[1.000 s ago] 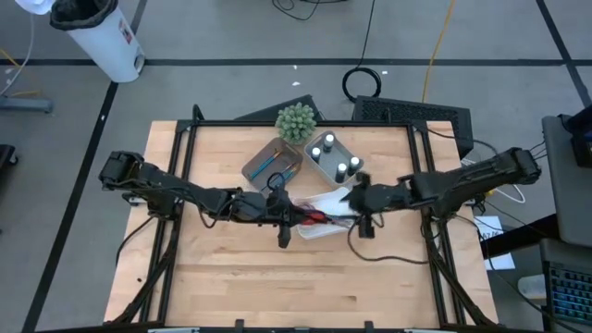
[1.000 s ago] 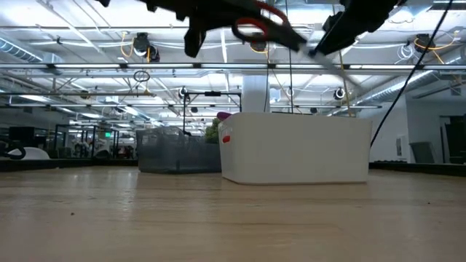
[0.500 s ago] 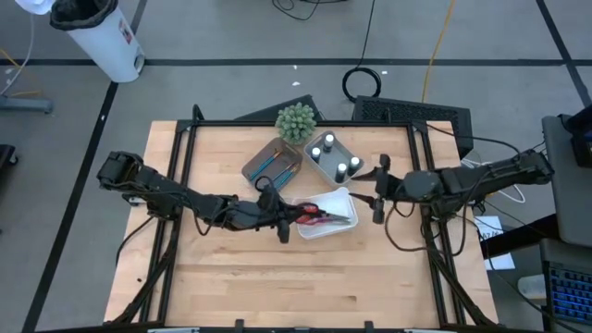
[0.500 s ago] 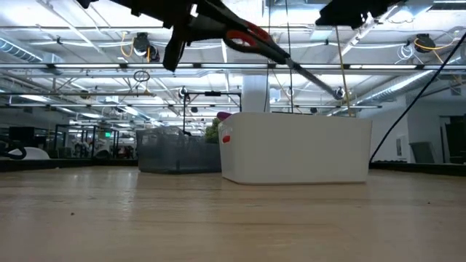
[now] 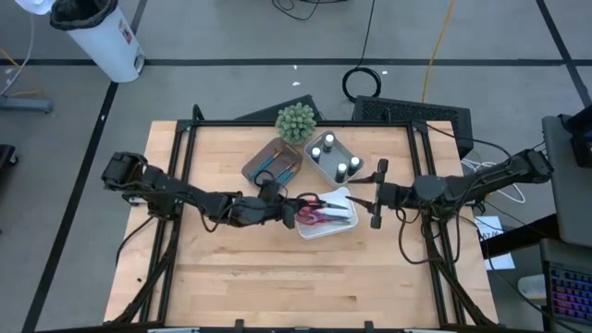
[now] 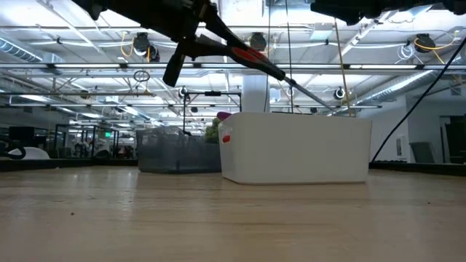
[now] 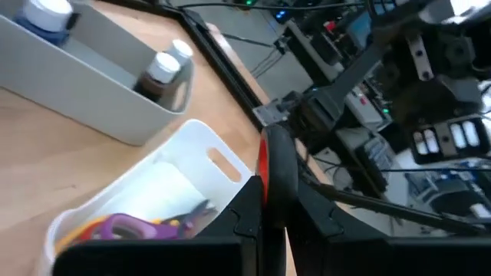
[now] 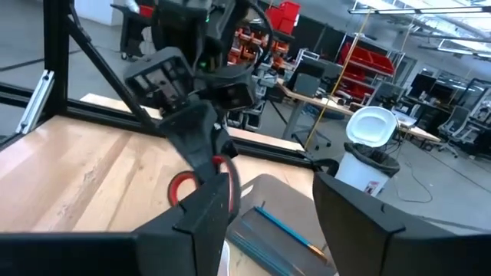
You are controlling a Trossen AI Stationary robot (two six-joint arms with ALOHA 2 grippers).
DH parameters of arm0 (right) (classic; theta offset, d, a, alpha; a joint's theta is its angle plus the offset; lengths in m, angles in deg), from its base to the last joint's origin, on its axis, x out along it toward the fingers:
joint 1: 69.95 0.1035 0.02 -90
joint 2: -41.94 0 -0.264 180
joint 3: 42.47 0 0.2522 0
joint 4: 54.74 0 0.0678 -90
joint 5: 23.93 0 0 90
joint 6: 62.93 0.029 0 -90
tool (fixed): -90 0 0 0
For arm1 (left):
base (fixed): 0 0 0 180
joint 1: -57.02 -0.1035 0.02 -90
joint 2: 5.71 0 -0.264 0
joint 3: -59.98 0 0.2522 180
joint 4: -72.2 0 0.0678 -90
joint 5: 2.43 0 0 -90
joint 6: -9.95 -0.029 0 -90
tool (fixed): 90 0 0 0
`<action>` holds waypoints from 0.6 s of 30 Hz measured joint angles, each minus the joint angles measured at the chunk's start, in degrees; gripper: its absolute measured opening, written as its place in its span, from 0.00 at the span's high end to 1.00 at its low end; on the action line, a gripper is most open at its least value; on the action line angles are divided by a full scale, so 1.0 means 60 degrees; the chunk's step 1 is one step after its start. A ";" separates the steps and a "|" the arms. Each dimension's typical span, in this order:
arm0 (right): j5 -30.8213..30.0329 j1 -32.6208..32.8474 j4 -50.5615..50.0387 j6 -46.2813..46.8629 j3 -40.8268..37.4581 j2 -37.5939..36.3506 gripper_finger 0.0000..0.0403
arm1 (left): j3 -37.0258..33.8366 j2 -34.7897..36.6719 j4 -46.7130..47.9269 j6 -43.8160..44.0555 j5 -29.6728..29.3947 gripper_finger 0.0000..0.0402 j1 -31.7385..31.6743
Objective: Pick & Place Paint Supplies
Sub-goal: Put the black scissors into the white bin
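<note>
Red-handled scissors (image 5: 313, 215) hang in the air over the white tray (image 5: 324, 232), held by my left gripper (image 5: 289, 212), which reaches in from the table's left. In the low view the scissors (image 6: 255, 56) slant with their blades down. Purple and yellow scissors (image 7: 130, 226) lie inside the white tray (image 7: 222, 157). My right gripper (image 5: 369, 196) is open just right of the tray and touches nothing. White-capped bottles (image 5: 330, 153) stand in the pale tray, and blue brushes (image 5: 271, 165) lie in the brown tray. My left gripper pinches the scissors by their red handle end (image 7: 262, 165) between its two fingers. It comes at them slanting from the table's left. The scissors are lifted clear, and their blades (image 6: 309, 94) tilt down toward the white tray's right part.
The green spiky plant (image 5: 296, 120) stands behind the brown tray at the far edge. The three trays cluster in the table's far middle. Bare wood (image 5: 296, 277) spreads across the near half. A black frame rail rings the table.
My right gripper has drawn back from the scissors' blades toward the table's right edge. The left gripper has kept the scissors and moved slightly toward the white tray. The scissors have tipped, and their blades now slope down over the tray.
</note>
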 joint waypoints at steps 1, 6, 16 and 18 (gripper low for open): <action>0.0002 0.0000 0.0127 0.0007 -0.0109 -0.0004 0.56 | 0.0000 0.0034 0.0134 0.0022 -0.0017 0.92 -0.0037; 0.0004 0.0000 0.0338 -0.0059 -0.0258 -0.0007 0.55 | 0.0007 -0.0060 0.0684 0.0725 -0.0185 0.92 -0.0145; 0.0007 0.0000 0.0336 0.0121 -0.0255 0.0000 0.56 | 0.0015 -0.1043 0.0193 0.1278 0.0072 0.92 -0.0120; 0.0007 0.0000 0.0338 0.0173 -0.0255 0.0000 0.56 | 0.0015 -0.1162 0.0059 0.1359 0.0132 0.91 -0.0116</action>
